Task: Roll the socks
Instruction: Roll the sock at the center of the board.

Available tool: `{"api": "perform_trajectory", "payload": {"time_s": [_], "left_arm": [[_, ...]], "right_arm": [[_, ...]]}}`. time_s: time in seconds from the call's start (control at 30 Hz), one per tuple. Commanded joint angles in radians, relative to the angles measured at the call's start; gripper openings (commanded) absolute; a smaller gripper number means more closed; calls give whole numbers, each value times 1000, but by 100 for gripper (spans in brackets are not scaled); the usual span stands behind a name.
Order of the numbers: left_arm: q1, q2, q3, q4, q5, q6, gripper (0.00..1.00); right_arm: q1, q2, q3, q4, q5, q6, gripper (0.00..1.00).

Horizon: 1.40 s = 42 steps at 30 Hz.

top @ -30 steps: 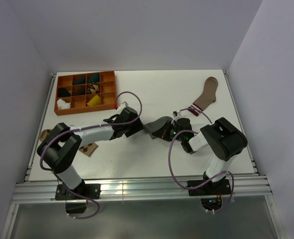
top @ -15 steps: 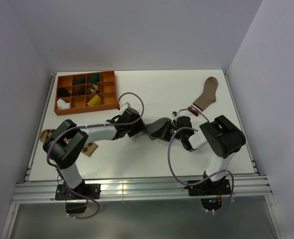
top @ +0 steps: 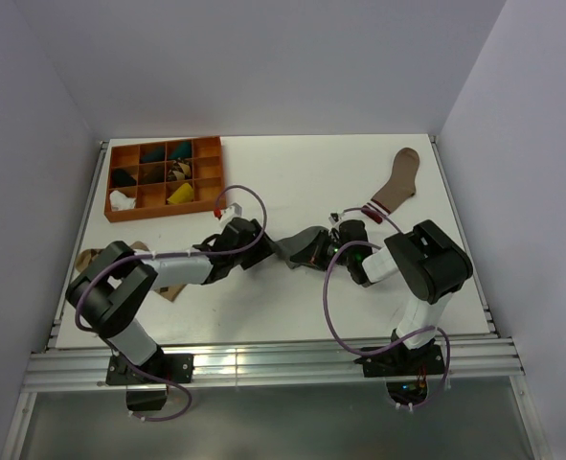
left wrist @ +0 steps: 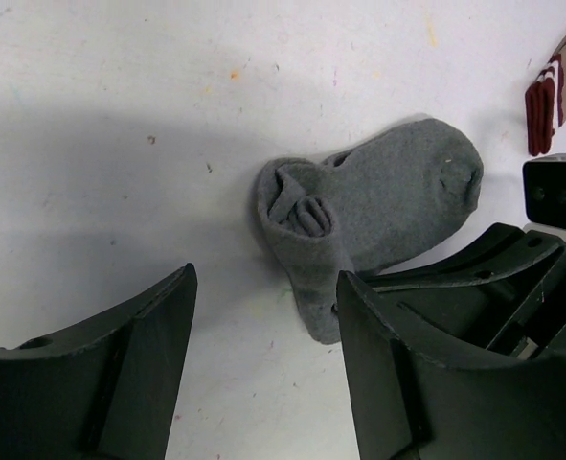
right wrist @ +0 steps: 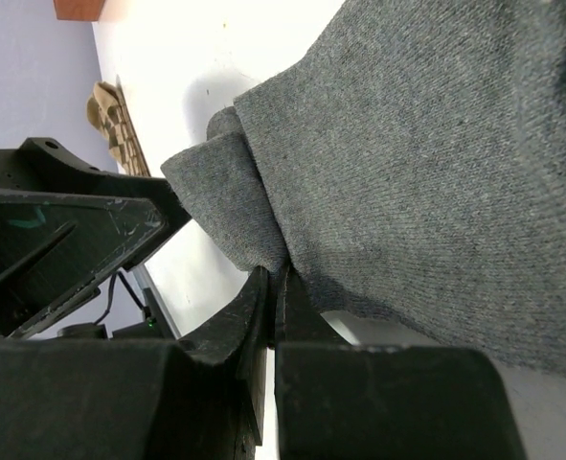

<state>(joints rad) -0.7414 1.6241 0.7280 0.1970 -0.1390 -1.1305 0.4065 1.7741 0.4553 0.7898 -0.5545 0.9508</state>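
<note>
Right gripper (right wrist: 275,287) pinching sock (left wrist: 378,206) (apparently)

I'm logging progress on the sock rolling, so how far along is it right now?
Done: a dark bundle and a white bundle sit in the orange tray, too small to confirm as rolled socks. In hand: the grey sock has one end curled over; the right hand is shut, apparently pinching its edge, and the left hand is open beside the curl. Left: finishing this roll, then the brown and patterned socks still flat on the table.
</note>
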Motion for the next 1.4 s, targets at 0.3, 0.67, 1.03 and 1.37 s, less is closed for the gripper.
{"api": "perform_trajectory", "payload": {"time_s": [0.3, 0.67, 1.03, 1.37], "left_arm": [[5, 103, 62, 81, 10, 28, 51], [7, 109, 51, 145, 24, 34, 59], [11, 126, 33, 197, 39, 38, 60], [14, 183, 62, 193, 42, 41, 54]], "right_arm": [[-9, 21, 31, -50, -10, -12, 0], [-9, 39, 42, -58, -19, -18, 0], [-14, 35, 49, -77, -21, -26, 0], [-14, 39, 62, -98, -30, -38, 0]]}}
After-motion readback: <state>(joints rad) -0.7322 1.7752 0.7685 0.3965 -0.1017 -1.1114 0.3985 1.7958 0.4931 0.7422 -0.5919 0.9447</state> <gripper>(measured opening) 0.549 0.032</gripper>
